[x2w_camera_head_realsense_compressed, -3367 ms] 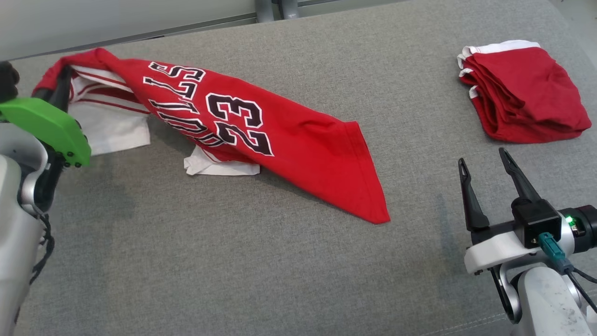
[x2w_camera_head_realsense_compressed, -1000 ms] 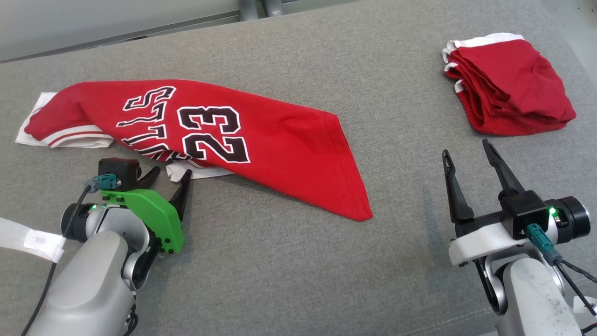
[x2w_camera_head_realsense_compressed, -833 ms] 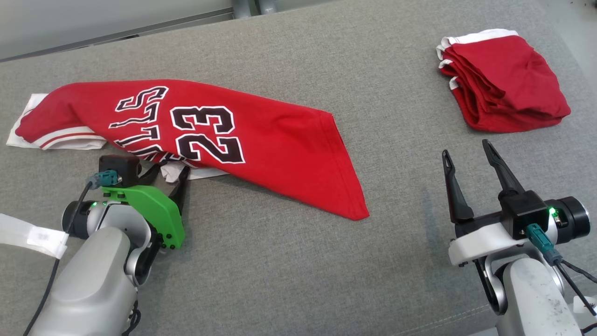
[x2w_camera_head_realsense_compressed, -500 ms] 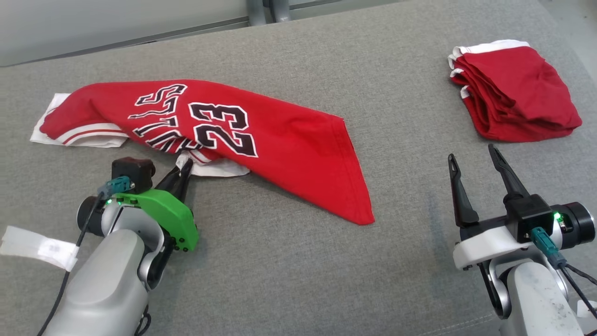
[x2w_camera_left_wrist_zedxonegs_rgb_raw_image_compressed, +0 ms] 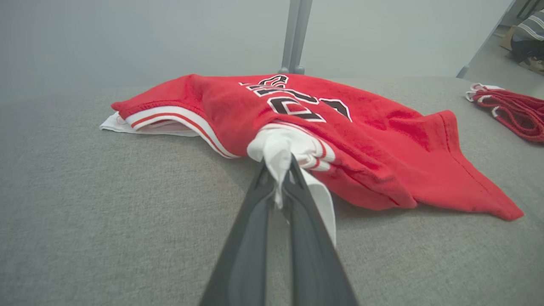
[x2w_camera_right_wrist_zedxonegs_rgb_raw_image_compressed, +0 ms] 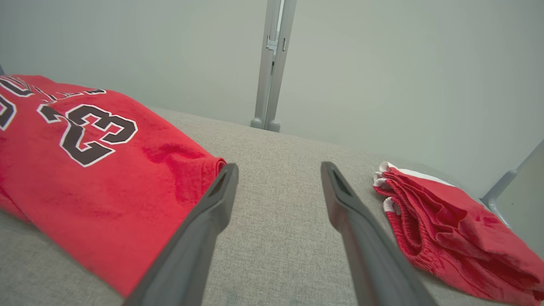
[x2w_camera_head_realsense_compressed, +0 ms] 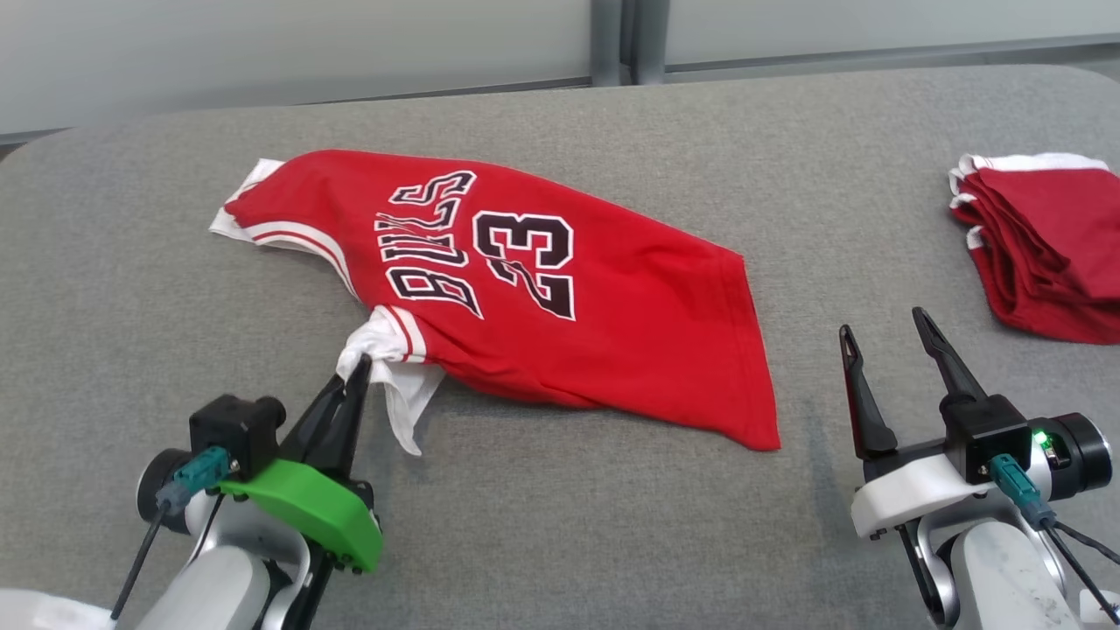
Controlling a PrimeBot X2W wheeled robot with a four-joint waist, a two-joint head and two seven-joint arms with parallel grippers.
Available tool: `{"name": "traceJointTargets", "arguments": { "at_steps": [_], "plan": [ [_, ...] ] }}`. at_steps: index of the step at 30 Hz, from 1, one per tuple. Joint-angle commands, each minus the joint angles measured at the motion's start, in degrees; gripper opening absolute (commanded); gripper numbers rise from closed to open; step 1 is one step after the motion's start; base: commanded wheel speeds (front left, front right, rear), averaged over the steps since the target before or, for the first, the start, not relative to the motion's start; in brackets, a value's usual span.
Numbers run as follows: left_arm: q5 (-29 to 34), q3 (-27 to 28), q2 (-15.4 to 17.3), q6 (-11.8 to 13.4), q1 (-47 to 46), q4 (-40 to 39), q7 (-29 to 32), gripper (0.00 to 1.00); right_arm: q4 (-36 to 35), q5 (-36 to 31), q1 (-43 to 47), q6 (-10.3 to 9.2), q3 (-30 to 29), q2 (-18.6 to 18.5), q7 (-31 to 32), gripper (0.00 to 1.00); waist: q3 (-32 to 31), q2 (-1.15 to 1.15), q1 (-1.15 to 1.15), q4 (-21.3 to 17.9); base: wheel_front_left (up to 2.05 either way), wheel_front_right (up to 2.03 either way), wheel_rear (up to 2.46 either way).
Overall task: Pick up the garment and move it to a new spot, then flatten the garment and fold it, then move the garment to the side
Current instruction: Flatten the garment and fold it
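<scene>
Right, nearest me, my left claw point(x2w_camera_head_realsense_compressed: 357, 374) is clamped tight on a bunch of white trim point(x2w_camera_head_realsense_compressed: 385, 346) at the near-left corner of the jersey point(x2w_camera_head_realsense_compressed: 612, 332). From the left wrist, the two fingers point(x2w_camera_left_wrist_zedxonegs_rgb_raw_image_compressed: 246, 246) meet with cloth squeezed between their tips. On the near right, my right claw point(x2w_camera_head_realsense_compressed: 882, 325) has its jaws spread wide and holds nothing. It sits a little right of the jersey's near hem corner, apart from it.

Further out, the jersey lies across the middle of the grey padded surface point(x2w_camera_head_realsense_compressed: 560, 525), number 23 face up. It runs from my pinch to a striped shoulder at the far left and a hem on the right. It isn't flat: the near edge rolls under and wrinkles cross the lettering.

Now the worries. I've only got a thin tuft of trim, so a sharp tug could pull it straight out of my grip. Nothing anchors the other side either, so I reckon a one-point pull drags the whole jersey along and bunches it instead of spreading it. A loose tail of white also hangs below my fingertips and could fold under as I set down.

Far right, a folded red pile point(x2w_camera_head_realsense_compressed: 1041, 262) sits well clear of the jersey, but a wide swing of the hem could catch it. Beyond everything, a grey post point(x2w_camera_head_realsense_compressed: 617, 39) stands against the wall.
</scene>
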Motion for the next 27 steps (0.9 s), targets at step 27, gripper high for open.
{"name": "traceJointTargets", "arguments": {
  "at_steps": [27],
  "plan": [
    [8.23,-9.24,6.55,6.24,9.23,-17.17,11.40,0.00,1.11,1.20,2.09,-0.08,0.16,-0.06,-0.12,1.00,-4.14,0.30,0.00,2.73,0.00,0.00,0.00]
  ]
}}
